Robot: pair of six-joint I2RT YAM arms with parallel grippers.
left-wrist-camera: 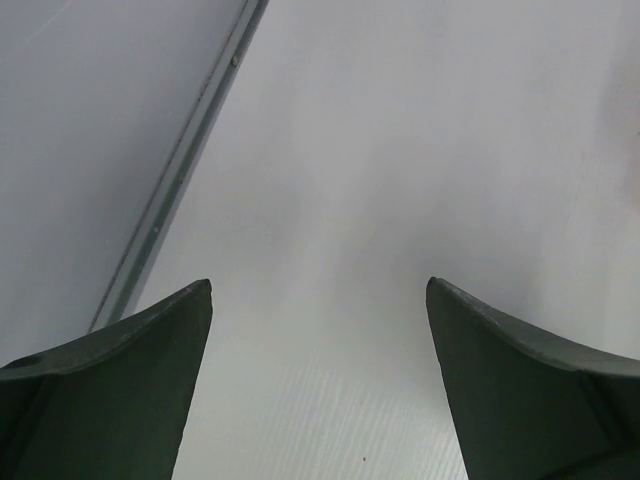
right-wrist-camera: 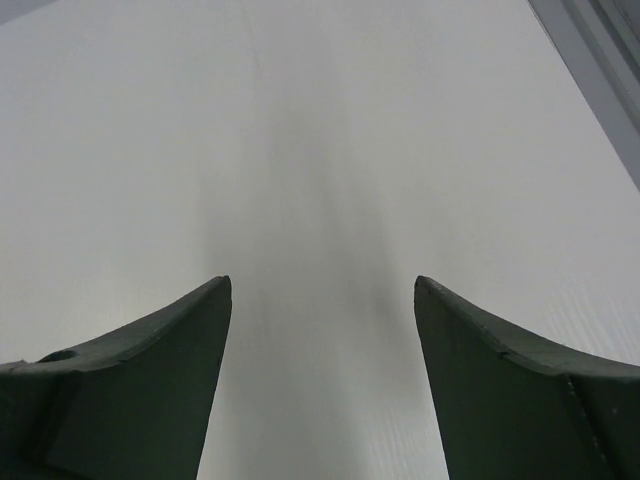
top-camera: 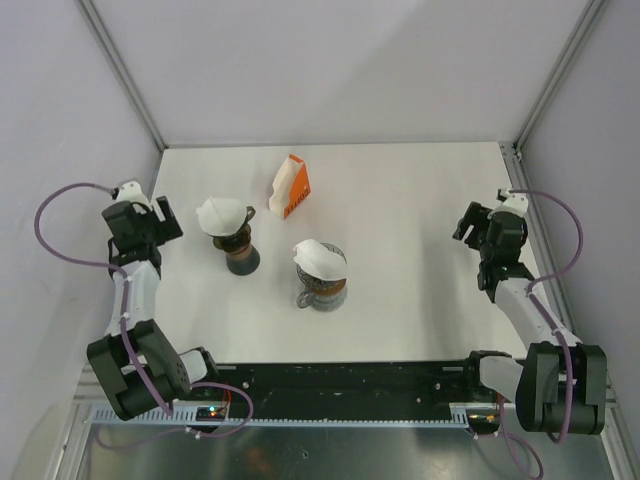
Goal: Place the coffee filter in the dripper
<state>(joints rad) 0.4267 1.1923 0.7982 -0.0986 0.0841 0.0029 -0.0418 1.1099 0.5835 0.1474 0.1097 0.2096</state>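
Observation:
Two brown drippers stand on the white table. The left dripper [top-camera: 238, 250] has a white coffee filter [top-camera: 222, 214] sitting in it. The middle dripper [top-camera: 322, 285] also has a white filter [top-camera: 319, 258] in it. My left gripper [top-camera: 168, 218] is open and empty at the table's left edge, left of the left dripper. My right gripper [top-camera: 466, 224] is open and empty near the right edge. Both wrist views show only bare table between open fingers [left-wrist-camera: 140, 380] [right-wrist-camera: 150, 390].
An orange and white filter box [top-camera: 290, 187] lies behind the drippers at the back middle. Grey walls and metal frame posts [top-camera: 120, 70] bound the table on three sides. The arm bases sit on a black rail [top-camera: 340, 385] at the near edge.

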